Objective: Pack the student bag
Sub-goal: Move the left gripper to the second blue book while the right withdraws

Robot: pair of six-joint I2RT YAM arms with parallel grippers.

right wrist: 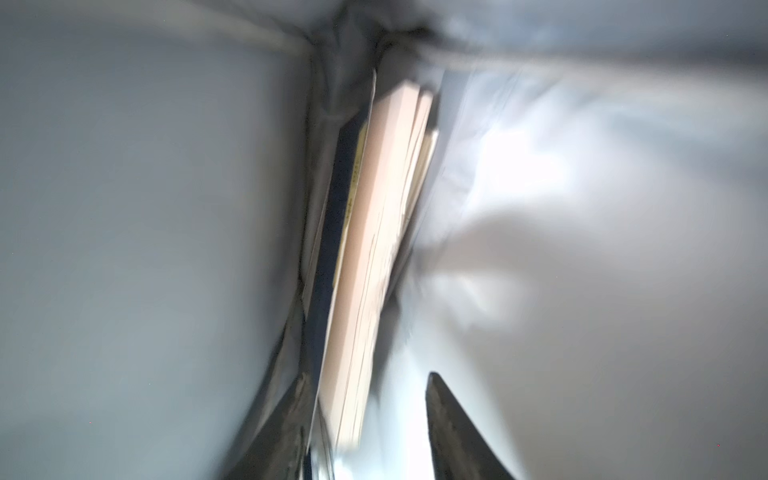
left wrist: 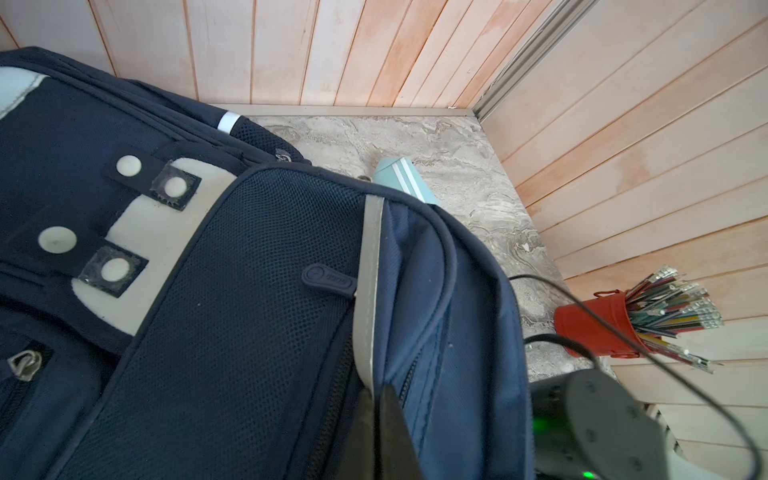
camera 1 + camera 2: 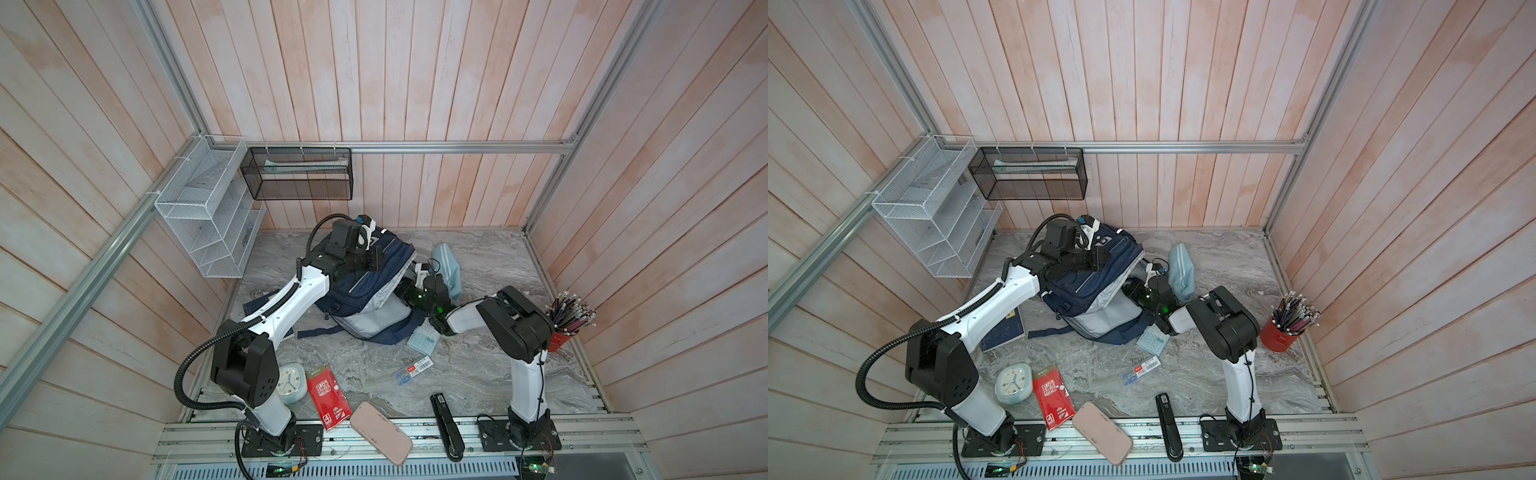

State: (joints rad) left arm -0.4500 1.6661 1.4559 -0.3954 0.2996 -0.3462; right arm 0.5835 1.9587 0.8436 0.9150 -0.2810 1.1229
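The navy student bag (image 3: 365,291) (image 3: 1096,286) lies at the back middle of the table, its pale lining showing at the open mouth. My left gripper (image 2: 376,390) (image 3: 374,262) is shut on the bag's upper flap beside a grey stripe (image 2: 368,291), holding it up. My right gripper (image 1: 368,376) is inside the bag; in both top views only its wrist (image 3: 424,293) shows at the mouth. Its jaws stand apart. A stack of books (image 1: 374,228) with pale page edges rests against one finger (image 1: 291,415), clear of the other one.
A light-blue pencil pouch (image 3: 446,270) leans behind the right wrist. A red cup of pencils (image 3: 565,328) stands far right. Near the front lie a clock (image 3: 289,382), red packet (image 3: 328,395), pink case (image 3: 380,432) and black stapler (image 3: 446,428). Wire racks (image 3: 208,208) hang back left.
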